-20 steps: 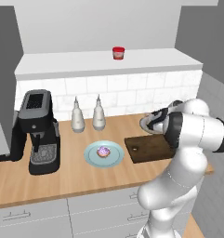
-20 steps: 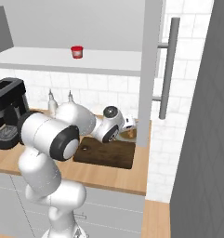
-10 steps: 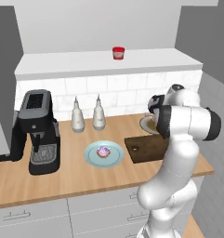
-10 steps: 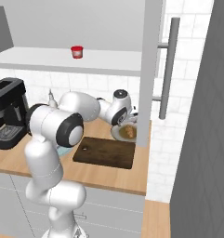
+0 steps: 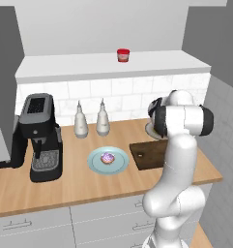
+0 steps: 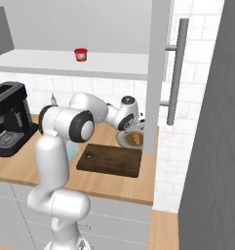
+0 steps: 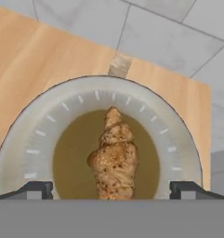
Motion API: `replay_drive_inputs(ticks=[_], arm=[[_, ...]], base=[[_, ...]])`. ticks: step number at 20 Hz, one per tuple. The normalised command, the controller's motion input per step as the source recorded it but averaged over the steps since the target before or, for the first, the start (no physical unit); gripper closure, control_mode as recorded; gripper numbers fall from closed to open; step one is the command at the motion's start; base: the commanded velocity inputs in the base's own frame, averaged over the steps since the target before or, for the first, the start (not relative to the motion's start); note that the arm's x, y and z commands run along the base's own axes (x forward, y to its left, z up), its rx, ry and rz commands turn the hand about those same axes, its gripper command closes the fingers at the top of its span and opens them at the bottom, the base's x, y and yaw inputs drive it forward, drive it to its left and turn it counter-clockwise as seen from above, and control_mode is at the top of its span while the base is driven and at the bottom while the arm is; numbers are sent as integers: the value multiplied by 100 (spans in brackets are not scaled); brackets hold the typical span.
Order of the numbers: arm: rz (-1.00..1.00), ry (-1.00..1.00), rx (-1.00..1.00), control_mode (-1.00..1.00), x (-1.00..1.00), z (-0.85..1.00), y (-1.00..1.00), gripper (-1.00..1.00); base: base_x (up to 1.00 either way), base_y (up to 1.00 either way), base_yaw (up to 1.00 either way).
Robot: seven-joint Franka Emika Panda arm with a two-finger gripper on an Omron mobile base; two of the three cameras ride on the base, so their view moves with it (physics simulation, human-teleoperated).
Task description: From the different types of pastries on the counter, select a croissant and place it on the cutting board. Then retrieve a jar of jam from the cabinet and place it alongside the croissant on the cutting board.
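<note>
Between the two finger tips (image 7: 39,189), which stand wide apart at the bottom of the hand view with nothing clasped, lies the croissant (image 7: 114,160). It rests lengthwise along the line of approach, its narrow end pointing away from the fingers and its thick middle nearest them, on a pale plate (image 7: 20,135) with a brownish centre. The gripper (image 7: 111,190) hangs directly over it, spread wider than the pastry, so each tip is off to one side of it with plate showing in the gap. In the right base view the hand (image 6: 130,117) hovers above that plate, which sits just beyond the board (image 6: 110,160); the board is bare. The jam (image 6: 80,54) stands up on the cabinet ledge, well apart.

The croissant is probably very light, flaky and easily crushed, with a rough crust that should not slip. Its broad middle looks the best place to pinch, across the width, since the tapered tip would likely crumble or pivot. A gentle close seems wise, only enough to bear its small weight.
</note>
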Motion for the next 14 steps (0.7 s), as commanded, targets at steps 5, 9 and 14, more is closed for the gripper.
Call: replay_drive_inputs(ticks=[5,9,14], arm=[[6,0,0,-100,11,-35,-1,-100],[5,0,0,-100,9,-21,-10,-100],[8,4,0,-100,15,-51,-2,-100]], base=[[0,0,0],[0,0,0],[0,0,0]])
